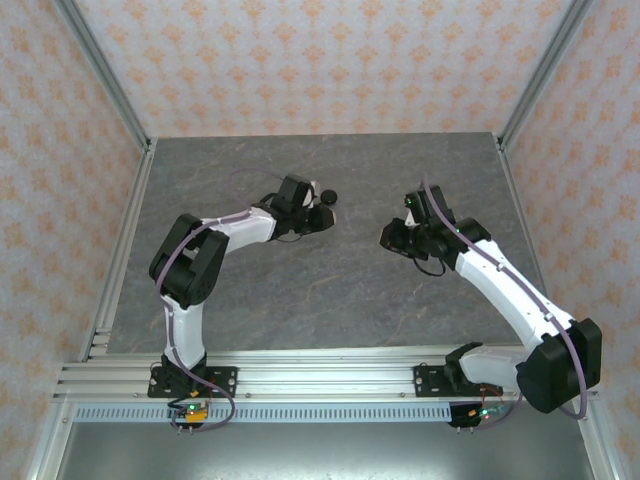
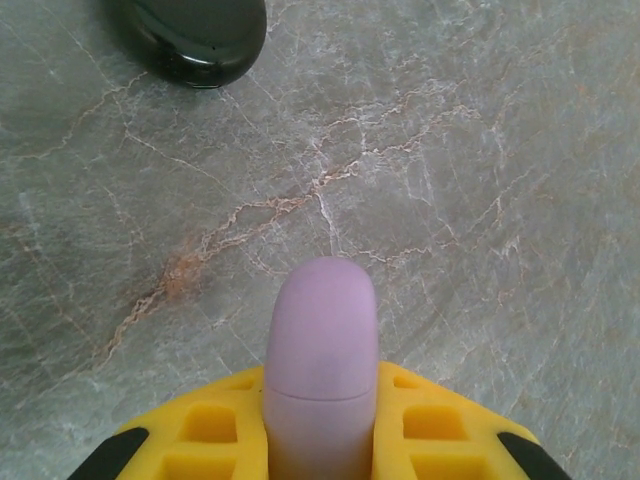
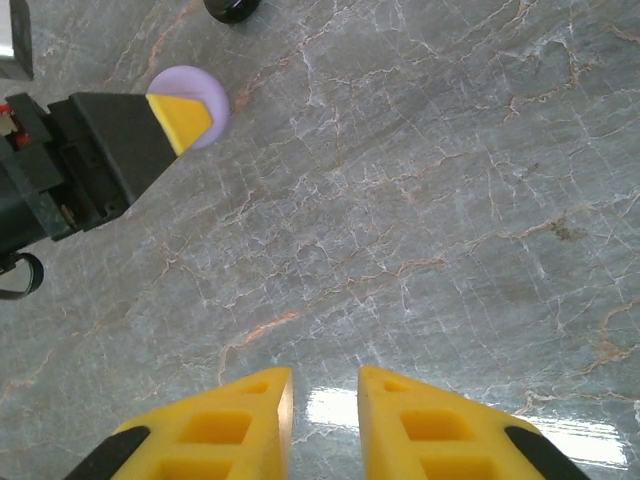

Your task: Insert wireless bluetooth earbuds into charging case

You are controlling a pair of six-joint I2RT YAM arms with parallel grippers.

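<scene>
- The left gripper [image 2: 322,378] is clamped on a lilac rounded piece [image 2: 322,315], probably the charging case.
- A glossy black piece [image 2: 195,35] lies on the table [image 2: 480,200] just beyond the left gripper.
- The right gripper [image 3: 325,385], well apart from the left gripper, has its jaws a little apart and holds nothing.
- I judge that nothing is inserted yet.

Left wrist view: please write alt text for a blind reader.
The yellow left tool clamps a pale lilac rounded piece over a grey marbled table. A glossy black object lies at the top left, partly cut off.
</scene>
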